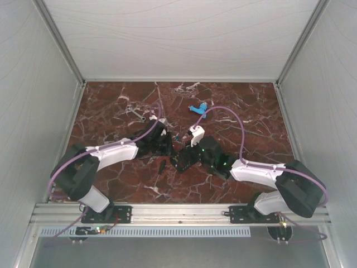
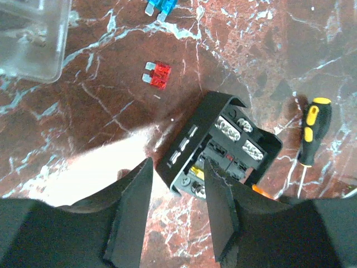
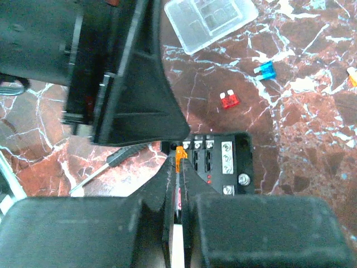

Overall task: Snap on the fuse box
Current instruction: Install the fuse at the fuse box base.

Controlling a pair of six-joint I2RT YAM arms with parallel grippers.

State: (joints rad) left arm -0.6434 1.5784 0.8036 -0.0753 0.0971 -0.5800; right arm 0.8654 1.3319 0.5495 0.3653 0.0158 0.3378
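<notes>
The black fuse box (image 2: pixel 234 142) lies open on the marble, with coloured fuses and screw terminals showing; it also shows in the right wrist view (image 3: pixel 223 162) and in the top view (image 1: pixel 182 162). Its clear square lid (image 2: pixel 28 39) lies apart on the marble, also seen in the right wrist view (image 3: pixel 211 19). My left gripper (image 2: pixel 177 167) is open and empty, its fingertips just over the box's near corner. My right gripper (image 3: pixel 179 164) is shut on a small orange fuse (image 3: pixel 180 154) at the box's left edge.
A red fuse (image 2: pixel 159 74) and a blue fuse (image 2: pixel 159 6) lie loose between box and lid. A yellow-and-black screwdriver (image 2: pixel 311 131) lies left of the box. A blue plastic piece (image 1: pixel 199 108) and a wrench (image 1: pixel 136 114) lie farther back. Both grippers are close together (image 1: pixel 167 146).
</notes>
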